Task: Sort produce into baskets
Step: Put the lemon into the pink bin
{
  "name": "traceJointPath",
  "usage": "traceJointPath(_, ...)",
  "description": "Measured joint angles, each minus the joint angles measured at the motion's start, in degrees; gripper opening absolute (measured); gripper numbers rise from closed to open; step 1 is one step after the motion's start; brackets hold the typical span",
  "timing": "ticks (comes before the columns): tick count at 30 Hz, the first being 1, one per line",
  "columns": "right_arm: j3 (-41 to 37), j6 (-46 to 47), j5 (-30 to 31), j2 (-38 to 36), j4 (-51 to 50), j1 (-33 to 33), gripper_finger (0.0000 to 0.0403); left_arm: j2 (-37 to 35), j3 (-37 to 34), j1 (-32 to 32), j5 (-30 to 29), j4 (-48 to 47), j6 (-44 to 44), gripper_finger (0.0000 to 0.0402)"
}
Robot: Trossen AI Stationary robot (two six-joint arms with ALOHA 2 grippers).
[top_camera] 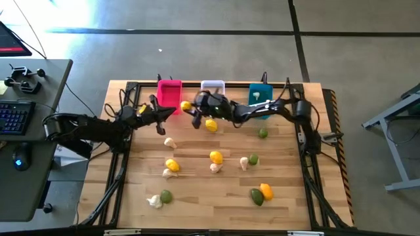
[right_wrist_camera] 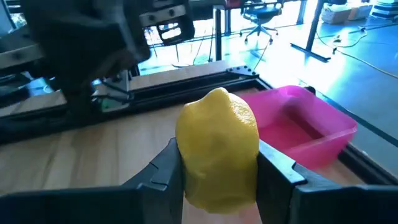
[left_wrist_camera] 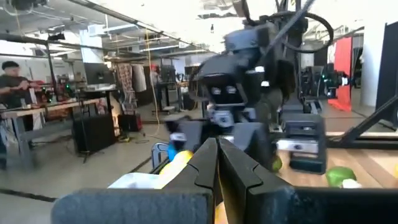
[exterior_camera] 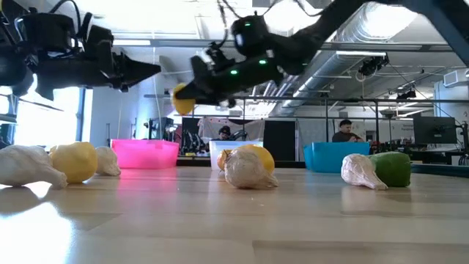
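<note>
My right gripper (top_camera: 189,107) reaches in from the table's right and is shut on a yellow lemon (right_wrist_camera: 217,146), held above the table just right of the pink basket (top_camera: 169,94). The white basket (top_camera: 212,86) and the teal basket (top_camera: 260,95) stand beside the pink one along the far edge. My left gripper (top_camera: 172,113) is shut and empty. It hangs in the air near the pink basket, pointing toward the right gripper. Other lemons, limes and garlic pieces lie loose on the table. My right gripper pinches the lemon by its two opposite sides (right_wrist_camera: 186,155) between its two fingers. The fingers come nearly level from the table's right. The lemon (exterior_camera: 183,99) is lifted clear of the table, and its far end sticks out past the fingertips.
Loose on the wood lie a lemon (top_camera: 211,125) under the right arm, a lime (top_camera: 262,133), a garlic (top_camera: 170,142), and more pieces in the middle and near part, such as a lemon (top_camera: 216,157) and a lime (top_camera: 166,195). A black frame (top_camera: 197,85) runs behind the baskets.
</note>
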Motion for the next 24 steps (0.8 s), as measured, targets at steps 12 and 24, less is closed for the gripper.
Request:
traceJointPath(12, 27.62, 5.12, -0.02, 16.54, -13.50, -3.08, 0.0124, -5.92, 0.02, 0.00, 0.15, 0.23, 1.61, 0.0000)
traceJointPath(24, 40.76, 7.03, -0.55, 25.40, -23.51, -4.85, 0.0124, -11.03, 0.02, 1.80, 2.97, -4.87, 1.61, 0.0000)
